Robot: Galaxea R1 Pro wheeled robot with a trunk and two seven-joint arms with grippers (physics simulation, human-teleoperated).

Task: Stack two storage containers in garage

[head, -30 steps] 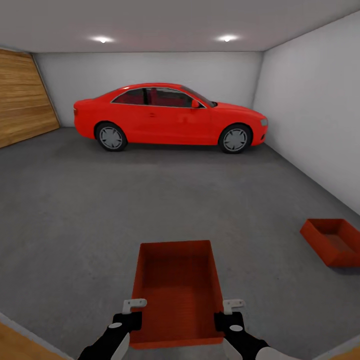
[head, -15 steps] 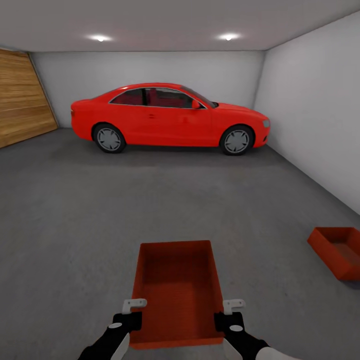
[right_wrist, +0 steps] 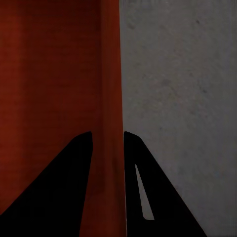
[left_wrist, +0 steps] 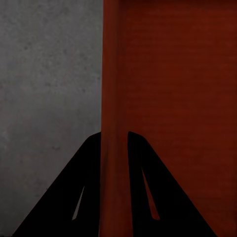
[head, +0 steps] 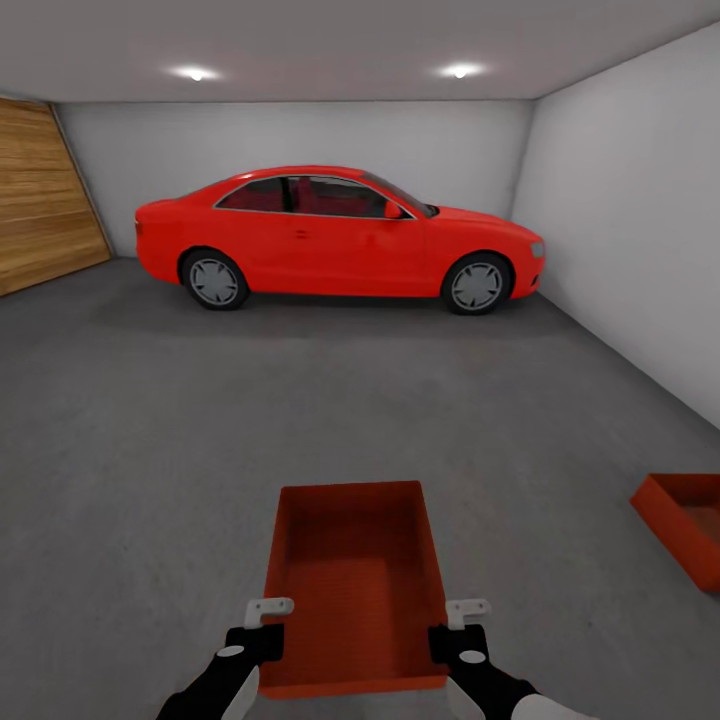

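I hold one orange-red storage container (head: 352,585) low in front of me, above the dark grey concrete floor (head: 300,400). My left gripper (head: 262,625) is shut on its left wall, my right gripper (head: 455,625) on its right wall. In the left wrist view the dark fingers (left_wrist: 89,168) of the left gripper (left_wrist: 114,136) straddle the container's wall (left_wrist: 113,74). The right wrist view shows the right gripper (right_wrist: 107,134) clamping the opposite wall (right_wrist: 109,74). The second storage container (head: 690,525) sits on the floor at the right edge, partly cut off.
A red car (head: 335,240) stands across the far end of the garage. A pale grey wall (head: 630,230) runs along the right, and a wood-plank door (head: 40,200) is at the left. Open concrete lies between me and the car.
The whole view has moved forward, so the container on the floor now sits further toward the right edge. The held container keeps its place between my grippers.
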